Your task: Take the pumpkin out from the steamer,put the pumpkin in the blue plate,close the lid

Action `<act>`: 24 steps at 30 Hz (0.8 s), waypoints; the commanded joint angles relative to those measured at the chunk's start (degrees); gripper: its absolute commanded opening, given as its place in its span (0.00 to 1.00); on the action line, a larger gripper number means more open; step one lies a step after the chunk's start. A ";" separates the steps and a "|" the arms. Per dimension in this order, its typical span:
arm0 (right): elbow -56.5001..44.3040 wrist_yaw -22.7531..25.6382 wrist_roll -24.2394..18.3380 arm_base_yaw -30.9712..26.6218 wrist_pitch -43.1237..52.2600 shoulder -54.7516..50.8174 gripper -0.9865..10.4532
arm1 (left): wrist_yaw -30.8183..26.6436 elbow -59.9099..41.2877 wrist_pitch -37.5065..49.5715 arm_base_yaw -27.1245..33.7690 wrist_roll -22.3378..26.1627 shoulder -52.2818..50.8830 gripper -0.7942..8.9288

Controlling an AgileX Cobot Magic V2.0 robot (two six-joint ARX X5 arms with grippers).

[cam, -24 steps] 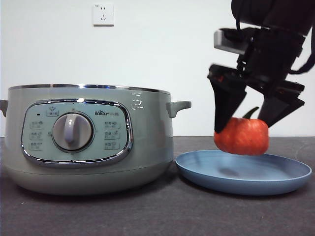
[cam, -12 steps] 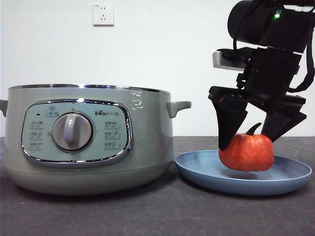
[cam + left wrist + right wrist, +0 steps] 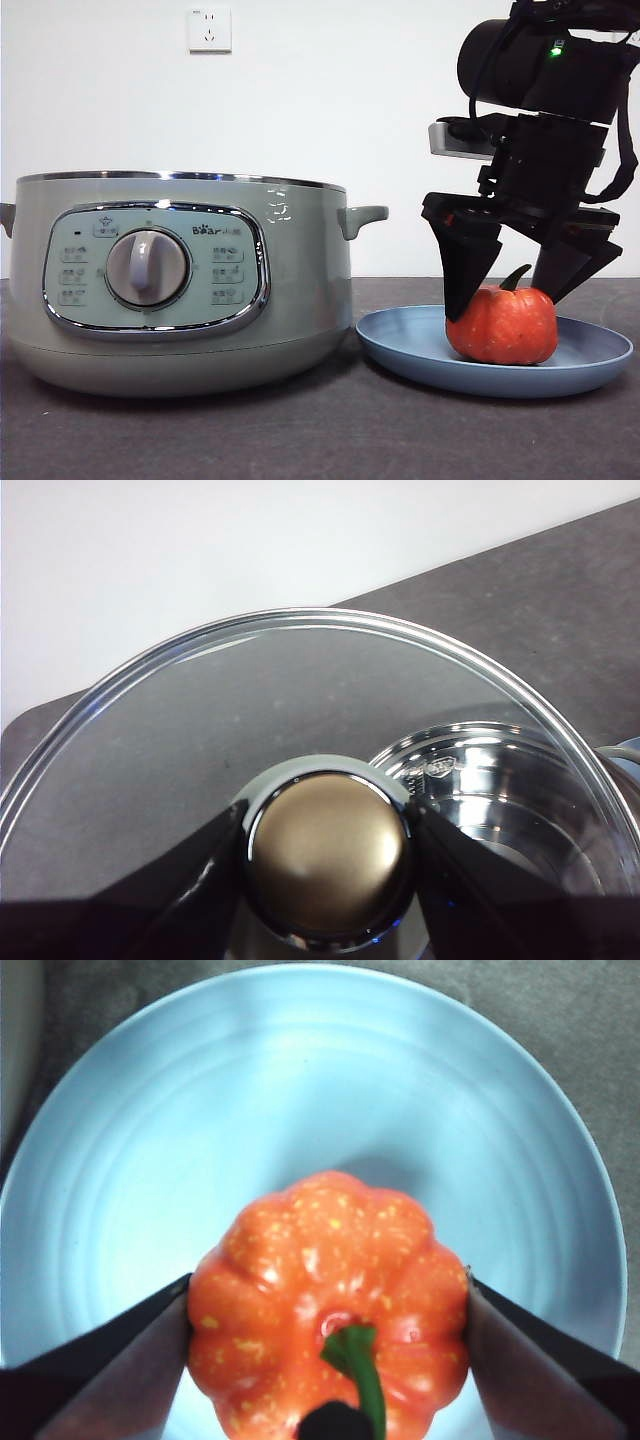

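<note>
The orange pumpkin (image 3: 502,325) (image 3: 330,1300) sits on the blue plate (image 3: 400,345) (image 3: 150,1110), right of the sage-green steamer (image 3: 300,300). My right gripper (image 3: 503,305) (image 3: 328,1288) comes down from above, its jaws pressed against both sides of the pumpkin, shut on it. The steamer stands without a lid in the front view. In the left wrist view my left gripper (image 3: 328,852) is shut on the knob of the glass lid (image 3: 200,730). Through the glass shows the steamer's shiny inner pot (image 3: 490,800). The left arm and the lid are out of the front view.
The steamer's side handle (image 3: 365,215) sticks out toward the plate, a small gap apart. A wall socket (image 3: 210,30) is on the white wall behind. Dark table (image 3: 320,430) stretches in front of both.
The right gripper has come down with the pumpkin, from hanging above the plate to resting on it. The steamer and the plate have not moved.
</note>
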 commanded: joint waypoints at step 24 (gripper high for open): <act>-0.42 0.11 1.49 0.22 -2.60 -22.43 0.55 | 4.74 0.22 3.61 0.02 -1.11 2.78 0.07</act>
